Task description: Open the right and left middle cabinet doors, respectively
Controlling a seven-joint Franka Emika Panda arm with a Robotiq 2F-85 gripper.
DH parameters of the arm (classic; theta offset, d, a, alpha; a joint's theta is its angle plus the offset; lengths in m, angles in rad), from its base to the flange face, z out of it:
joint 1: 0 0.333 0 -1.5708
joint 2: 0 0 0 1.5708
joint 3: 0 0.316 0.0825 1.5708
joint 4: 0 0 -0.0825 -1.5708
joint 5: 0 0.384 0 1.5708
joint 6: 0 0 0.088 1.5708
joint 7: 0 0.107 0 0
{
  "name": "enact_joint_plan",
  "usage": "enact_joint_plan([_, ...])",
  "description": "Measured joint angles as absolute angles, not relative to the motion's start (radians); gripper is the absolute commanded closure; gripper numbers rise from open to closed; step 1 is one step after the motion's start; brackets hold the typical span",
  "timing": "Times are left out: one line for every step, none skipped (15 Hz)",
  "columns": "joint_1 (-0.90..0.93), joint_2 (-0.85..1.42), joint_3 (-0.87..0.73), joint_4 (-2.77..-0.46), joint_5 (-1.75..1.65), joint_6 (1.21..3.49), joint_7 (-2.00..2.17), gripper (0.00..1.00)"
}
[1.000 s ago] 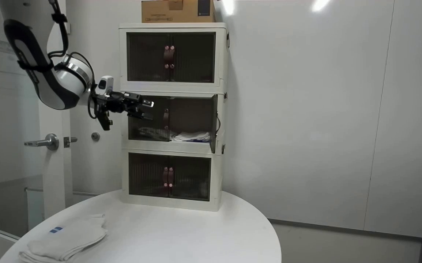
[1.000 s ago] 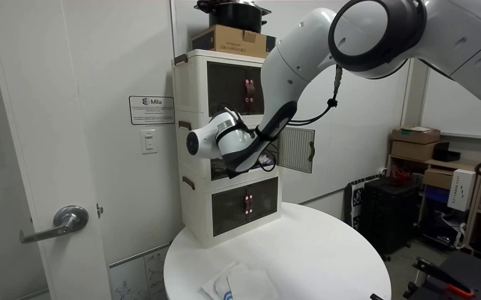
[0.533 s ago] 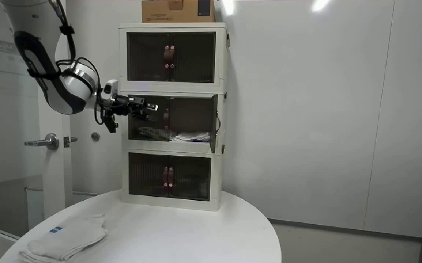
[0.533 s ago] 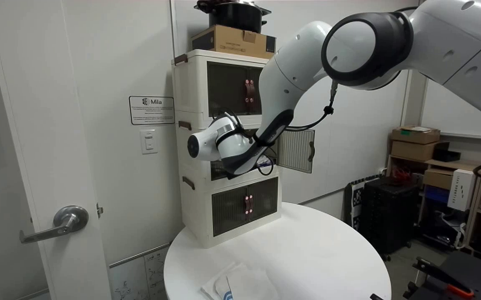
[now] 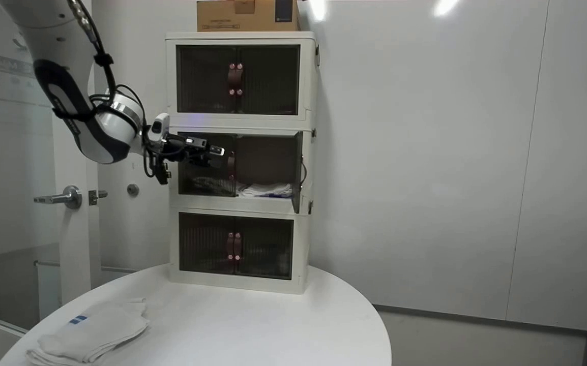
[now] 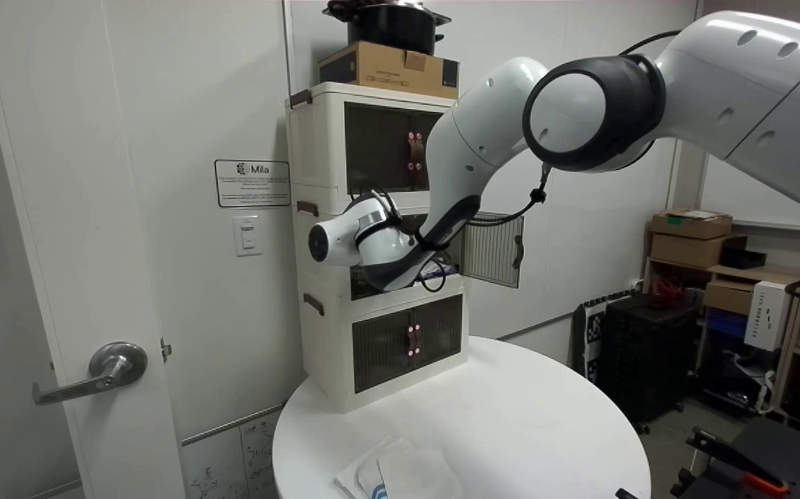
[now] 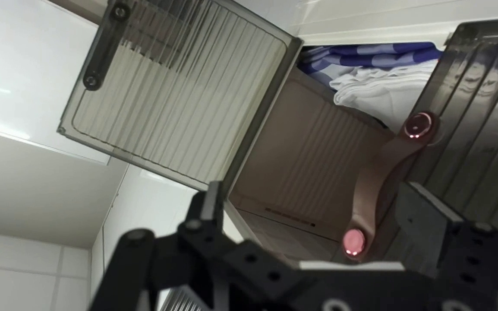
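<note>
Gripper (image 7: 316, 203) up in front of the mid tier of the white cabinet (image 5: 237, 202), jaws spread wide apart, nothing gripped. In wrist view the reddish strap handle (image 7: 367, 185) of the L middle door (image 7: 477, 142) shows btwn the fingers (image 7: 426, 224); can't tell if any contact. That L door, smoky + ribbed, is closed, flush w/ the frame. R middle door (image 6: 493, 248) is swung well out, its dark pull (image 6: 518, 251) near the free edge. Inside the middle compartment (image 7: 301, 164): folded white cloth (image 7: 387, 88) lying against a blue/wht checked cloth (image 7: 374, 55); stuff behind the L panel too hazy to ID. Arm (image 6: 469, 132) crosses in front of the cabinet in an ext. view, hiding part of the mid tier. Top doors (image 5: 268, 79) + bottom doors (image 5: 265, 246), both prs closed. Cabinet stands on a rnd white table (image 5: 273, 325), w/ a cloth stack (image 5: 95, 333), blue mark on it, near the table edge. Cardboard box (image 6: 400, 68) atop cabinet, blk pot (image 6: 393, 28) atop box. Mila sign (image 6: 253, 184) + light switch (image 6: 247, 235) on the wall (image 6: 213, 104) alongside.
</note>
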State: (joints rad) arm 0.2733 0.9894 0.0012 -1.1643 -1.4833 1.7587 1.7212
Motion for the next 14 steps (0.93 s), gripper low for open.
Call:
enact_joint_plan([0.270, 1.004, -0.004, -1.143, -1.485, 1.771, 1.721, 0.00])
enact_joint_plan([0.267, 1.018, -0.008, -1.123, -1.485, 1.780, 1.721, 0.00])
enact_joint_plan([0.265, 1.031, -0.013, -1.108, -1.485, 1.780, 1.720, 0.00])
enact_joint_plan([0.264, 1.042, -0.017, -1.093, -1.485, 1.783, 1.720, 0.00])
enact_joint_plan([0.265, 1.051, -0.018, -1.080, -1.485, 1.780, 1.719, 0.00])
enact_joint_plan([0.266, 1.058, -0.019, -1.070, -1.485, 1.780, 1.719, 0.00])
enact_joint_plan([0.266, 1.065, -0.019, -1.060, -1.485, 1.778, 1.718, 0.00])
enact_joint_plan([0.266, 1.071, -0.019, -1.050, -1.485, 1.778, 1.718, 0.00])
enact_joint_plan([0.266, 1.077, -0.020, -1.039, -1.485, 1.778, 1.715, 0.00])
enact_joint_plan([0.266, 1.084, -0.021, -1.029, -1.485, 1.778, 1.713, 0.00])
enact_joint_plan([0.266, 1.089, -0.021, -1.021, -1.485, 1.778, 1.712, 0.00])
enact_joint_plan([0.266, 1.093, -0.021, -1.013, -1.485, 1.778, 1.711, 0.00])
enact_joint_plan([0.266, 1.098, -0.022, -1.007, -1.484, 1.778, 1.711, 0.00])
enact_joint_plan([0.266, 1.100, -0.023, -1.004, -1.484, 1.778, 1.711, 0.00])
